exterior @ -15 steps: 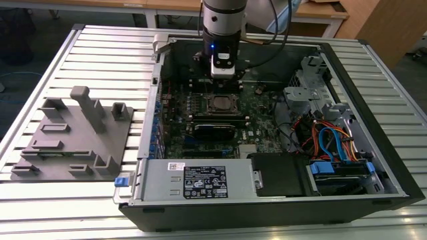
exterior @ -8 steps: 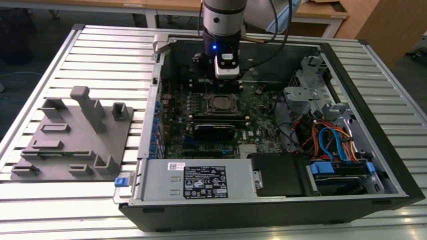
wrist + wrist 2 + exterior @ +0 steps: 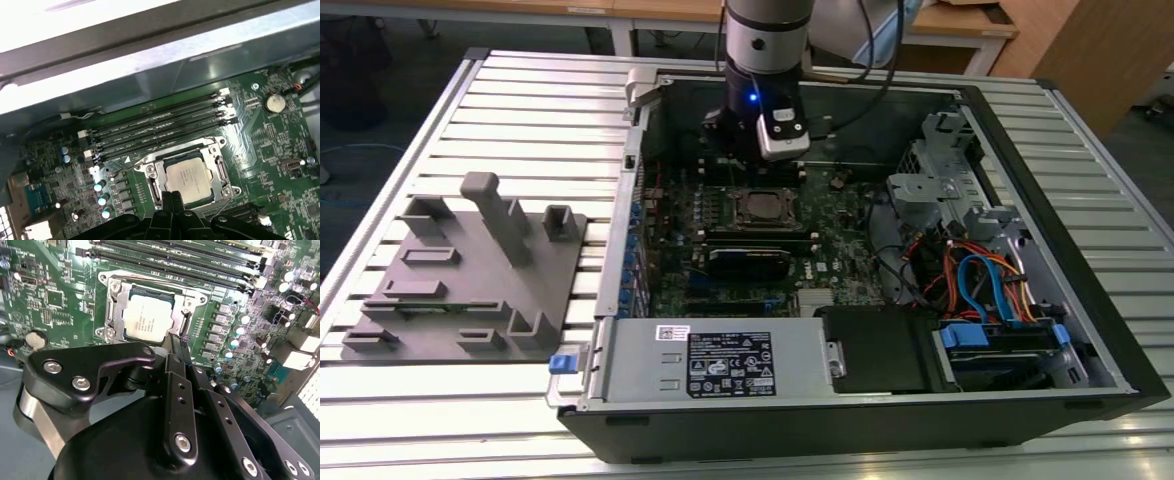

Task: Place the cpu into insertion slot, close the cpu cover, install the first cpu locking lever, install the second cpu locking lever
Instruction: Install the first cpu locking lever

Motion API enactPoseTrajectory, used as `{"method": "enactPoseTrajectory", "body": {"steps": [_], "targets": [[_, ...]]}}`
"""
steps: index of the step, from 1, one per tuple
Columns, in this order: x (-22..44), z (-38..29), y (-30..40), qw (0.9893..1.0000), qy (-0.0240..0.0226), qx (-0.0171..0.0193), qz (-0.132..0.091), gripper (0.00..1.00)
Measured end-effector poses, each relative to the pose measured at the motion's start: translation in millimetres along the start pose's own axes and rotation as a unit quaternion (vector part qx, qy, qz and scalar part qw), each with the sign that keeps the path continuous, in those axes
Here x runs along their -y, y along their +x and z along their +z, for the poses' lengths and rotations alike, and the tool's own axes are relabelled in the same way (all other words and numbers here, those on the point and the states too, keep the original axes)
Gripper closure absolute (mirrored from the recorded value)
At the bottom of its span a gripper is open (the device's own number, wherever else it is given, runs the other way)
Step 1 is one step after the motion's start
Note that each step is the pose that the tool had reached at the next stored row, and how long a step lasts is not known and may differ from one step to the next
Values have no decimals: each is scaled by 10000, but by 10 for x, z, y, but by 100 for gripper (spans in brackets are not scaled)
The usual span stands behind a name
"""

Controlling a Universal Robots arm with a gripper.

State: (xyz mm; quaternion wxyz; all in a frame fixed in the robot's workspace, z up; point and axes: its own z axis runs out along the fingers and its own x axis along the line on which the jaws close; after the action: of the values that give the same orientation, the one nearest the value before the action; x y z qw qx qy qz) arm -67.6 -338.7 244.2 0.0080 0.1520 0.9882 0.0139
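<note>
Table (image 3: 520, 90): 1, ribbed metal. On it, 1 open computer case (image 3: 854, 420) lying on its side, and 1 grey moulded fixture (image 3: 440, 300) just beside the case on the exterior view's left.

Arm (image 3: 767, 40): 1, mine, reaching straight down into the case over the far half of the board.

Green circuit board (image 3: 270, 145): 1, flat on the case floor. Long black memory slots (image 3: 160, 117): more than 4, parallel, in two groups on opposite sides of the socket.

Insertion slot (image 3: 182, 322): 1, square, dark, near the memory slots.

Cpu cover (image 3: 112, 307): 1, silver frame, lying flat over the slot and not tilted up.

Cpu (image 3: 148, 317): 1, seated in the insertion slot, its dull metal top showing through the cover's window.

Wire levers (image 3: 125, 171): 2 thin rods, one along each of two opposite sides of the frame. I cannot tell whether either is hooked down.

Coin cell (image 3: 273, 102): 1, round, on the board well apart from the socket.

Gripper (image 3: 175, 340): 1. My 2 fingers are pressed together with nothing between them. In both wrist views the tips sit at the edge of the cover on the side away from the far group of memory slots. I cannot tell whether they touch it.
</note>
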Motion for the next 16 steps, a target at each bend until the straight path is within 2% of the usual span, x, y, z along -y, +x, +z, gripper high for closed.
{"method": "enactPoseTrajectory", "body": {"steps": [8, 16], "targets": [[16, 6, 51, 9997, -25, -14, -235, 90], [48, 12, 164, 9994, -31, -18, -335, 90]]}}
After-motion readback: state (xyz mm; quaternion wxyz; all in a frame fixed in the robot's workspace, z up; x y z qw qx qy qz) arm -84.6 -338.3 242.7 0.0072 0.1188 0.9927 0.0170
